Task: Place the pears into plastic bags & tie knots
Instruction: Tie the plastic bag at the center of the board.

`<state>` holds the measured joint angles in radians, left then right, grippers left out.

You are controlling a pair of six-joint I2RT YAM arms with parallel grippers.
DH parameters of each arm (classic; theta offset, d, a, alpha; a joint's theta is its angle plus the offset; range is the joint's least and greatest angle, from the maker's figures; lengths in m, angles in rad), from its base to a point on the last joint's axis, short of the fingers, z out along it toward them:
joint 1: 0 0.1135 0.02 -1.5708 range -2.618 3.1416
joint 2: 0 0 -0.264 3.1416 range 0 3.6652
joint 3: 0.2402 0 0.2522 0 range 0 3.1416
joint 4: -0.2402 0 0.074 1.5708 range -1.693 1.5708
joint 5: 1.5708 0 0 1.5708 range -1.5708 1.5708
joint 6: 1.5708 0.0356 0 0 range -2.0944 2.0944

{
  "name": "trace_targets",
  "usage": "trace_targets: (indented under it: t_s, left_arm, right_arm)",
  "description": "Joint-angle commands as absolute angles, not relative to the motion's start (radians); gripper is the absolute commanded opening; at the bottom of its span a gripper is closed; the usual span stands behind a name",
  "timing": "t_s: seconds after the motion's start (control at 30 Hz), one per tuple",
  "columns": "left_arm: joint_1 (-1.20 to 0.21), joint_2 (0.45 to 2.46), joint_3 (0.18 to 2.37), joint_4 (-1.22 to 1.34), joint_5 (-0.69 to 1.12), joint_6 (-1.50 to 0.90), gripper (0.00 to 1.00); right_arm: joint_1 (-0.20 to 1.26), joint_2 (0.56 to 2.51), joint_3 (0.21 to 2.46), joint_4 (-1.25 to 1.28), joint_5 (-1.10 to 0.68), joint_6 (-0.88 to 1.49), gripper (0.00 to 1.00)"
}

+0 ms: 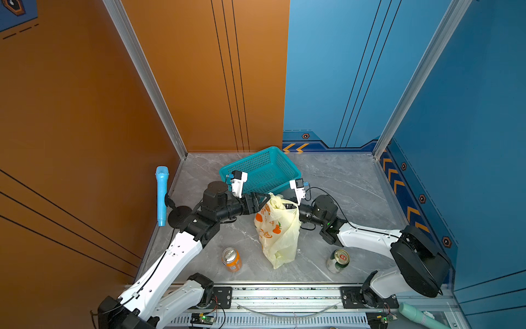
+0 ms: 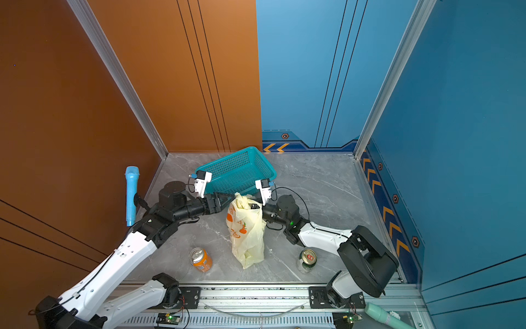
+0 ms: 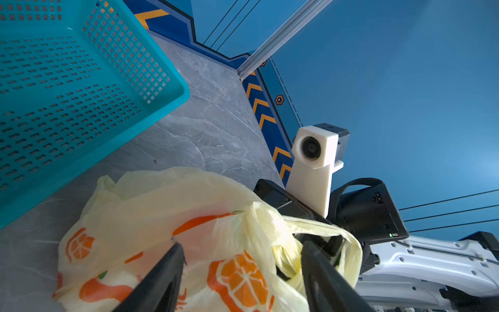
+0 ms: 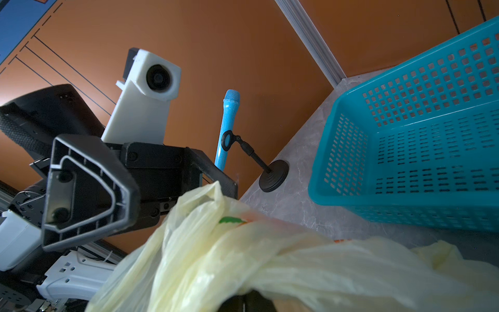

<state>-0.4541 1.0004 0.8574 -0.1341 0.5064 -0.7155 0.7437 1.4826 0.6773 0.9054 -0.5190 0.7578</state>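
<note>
The pale-yellow plastic bag (image 1: 277, 230) (image 2: 246, 233) with orange fruit prints stands upright mid-table, narrowing toward the bottom. No pears show; whatever it holds is hidden by the plastic. My right gripper (image 1: 290, 205) (image 4: 245, 299) is shut on the bag's gathered top (image 4: 243, 264) and holds it up from the right. My left gripper (image 1: 266, 199) (image 3: 243, 244) reaches in from the left at the bag's upper edge. It is open, its two dark fingers (image 3: 172, 270) wide apart with loose bag plastic (image 3: 151, 216) between them.
An empty teal mesh basket (image 1: 264, 168) sits tilted just behind the bag. An orange can (image 1: 232, 259) stands front left and a green can (image 1: 338, 260) front right. A blue microphone on a black stand (image 1: 161, 196) is by the orange left wall.
</note>
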Motion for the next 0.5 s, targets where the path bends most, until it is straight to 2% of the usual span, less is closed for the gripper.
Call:
trace_targets:
  t_s: [0.0, 0.07, 0.13, 0.17, 0.27, 0.47]
  left_arm:
    - [-0.488, 1.05, 0.879, -0.098, 0.568, -0.706, 0.58]
    - [-0.492, 1.057, 0.892, -0.146, 0.528, -0.676, 0.32]
    - [-0.492, 1.044, 0.899, -0.224, 0.455, -0.636, 0.13]
    - [-0.49, 1.038, 0.897, -0.238, 0.434, -0.627, 0.08]
    - [-0.479, 1.035, 0.884, -0.221, 0.424, -0.621, 0.0]
    - [-0.509, 1.112, 0.89, -0.111, 0.49, -0.634, 0.0]
  right_arm:
    - [0.738, 1.447, 0.666, 0.87, -0.502, 0.726, 0.0]
    - [0.735, 1.435, 0.662, 0.871, -0.503, 0.726, 0.0]
    - [0.732, 1.421, 0.657, 0.874, -0.512, 0.732, 0.0]
    - [0.732, 1.417, 0.657, 0.879, -0.521, 0.737, 0.0]
    - [0.733, 1.42, 0.657, 0.951, -0.593, 0.779, 0.0]
    - [0.757, 1.46, 0.689, 1.038, -0.67, 0.855, 0.0]
